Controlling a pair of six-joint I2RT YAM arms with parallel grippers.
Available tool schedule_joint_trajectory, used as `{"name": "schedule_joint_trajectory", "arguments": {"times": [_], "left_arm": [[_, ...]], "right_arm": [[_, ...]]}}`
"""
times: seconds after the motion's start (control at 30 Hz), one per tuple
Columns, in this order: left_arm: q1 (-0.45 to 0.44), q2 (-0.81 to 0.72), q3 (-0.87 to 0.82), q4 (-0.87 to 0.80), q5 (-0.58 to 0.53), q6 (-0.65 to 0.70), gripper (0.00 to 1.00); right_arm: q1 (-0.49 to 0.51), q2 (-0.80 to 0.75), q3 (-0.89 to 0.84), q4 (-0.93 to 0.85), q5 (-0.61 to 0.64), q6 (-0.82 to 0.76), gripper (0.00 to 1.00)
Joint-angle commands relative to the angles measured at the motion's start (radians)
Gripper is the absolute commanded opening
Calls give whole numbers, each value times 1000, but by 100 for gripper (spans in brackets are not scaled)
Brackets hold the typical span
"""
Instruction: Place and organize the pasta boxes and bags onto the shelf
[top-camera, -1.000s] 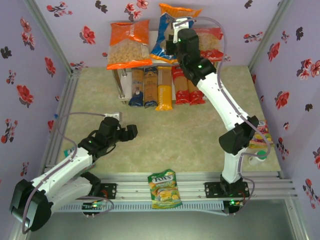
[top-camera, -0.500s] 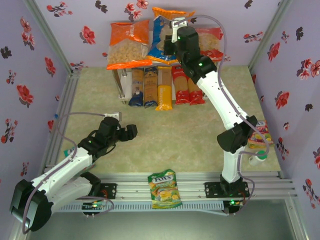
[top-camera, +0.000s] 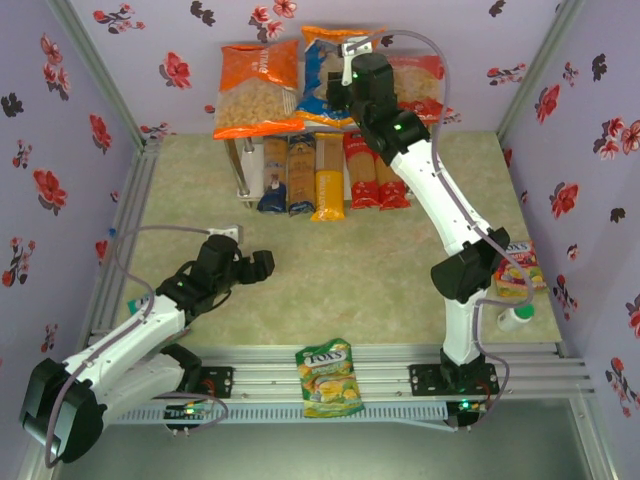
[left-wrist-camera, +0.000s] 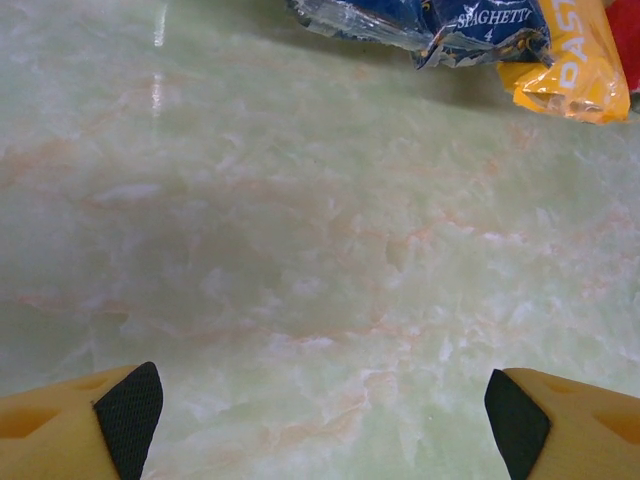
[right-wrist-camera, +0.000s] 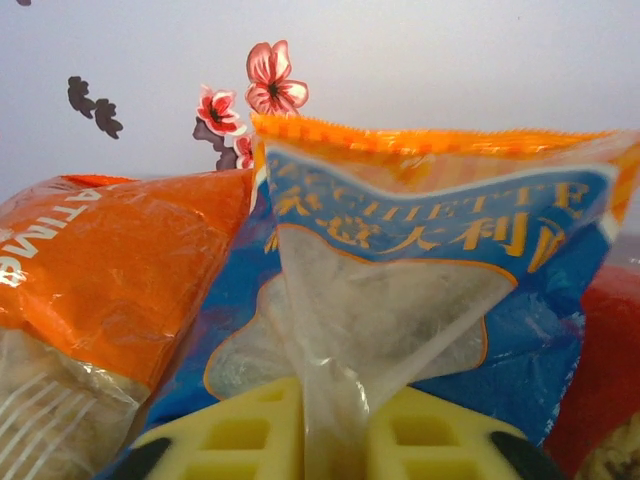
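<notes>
Top external view: the shelf (top-camera: 243, 178) stands at the far side of the counter (top-camera: 350, 260). Three bags lie side by side on its upper board: the orange bag (top-camera: 258, 90) at left, the blue-and-orange bag (top-camera: 322, 65) in the middle and the red bag (top-camera: 428, 85) at right. The pasta boxes lie in a row on the tier below, their near ends projecting: two brown boxes (top-camera: 301, 170) at left, the yellow box (top-camera: 329, 180) in the middle, two red boxes (top-camera: 360, 170) at right.

The right pincer (top-camera: 338, 98) reaches over the upper board at the middle of the blue-and-orange bag. Right wrist view: the right pincer (right-wrist-camera: 335, 440) is clenched on a raised fold of that bag's clear window. The orange bag (right-wrist-camera: 110, 270) stands at the bag's left side.

The left pincer (top-camera: 262, 264) hovers over the near-left counter, well apart from the shelf. Left wrist view: the left pincer (left-wrist-camera: 320, 400) is released, its fingers (left-wrist-camera: 130, 410) wide apart with bare counter (left-wrist-camera: 300, 220) between them.
</notes>
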Motion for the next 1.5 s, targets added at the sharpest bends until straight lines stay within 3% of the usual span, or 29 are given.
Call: {"name": "schedule_joint_trajectory", "arguments": {"times": [0.0,0.1,0.13,0.2,0.3,0.37,0.57,0.87,1.1,1.47], "left_arm": [[12,-5,-8,-5,6,10,88],[13,-5,-7,-5,6,11,89],[13,-6,-8,-5,6,11,89],[14,-8,-8,-5,6,10,90],[16,-8,-8,-5,6,10,90],[17,-8,-8,-6,6,8,90],[17,-12,-10,-7,5,7,90],[17,-17,-5,-17,6,8,90],[19,-19,-3,-22,6,11,89],[21,-14,-3,-21,6,12,94]], "right_arm": [[-6,-12,13,72,-13,16,38],[-6,-15,13,71,-13,15,74],[-6,-18,13,70,-16,15,82],[-6,-26,13,73,-20,15,90],[-6,-50,12,88,-27,18,91],[-6,-76,-7,111,-30,28,87],[-6,-165,-154,237,12,42,57],[-13,-130,-132,142,93,36,14],[-24,-49,-26,-33,170,30,9],[-59,-28,-93,-200,151,46,9]]}}
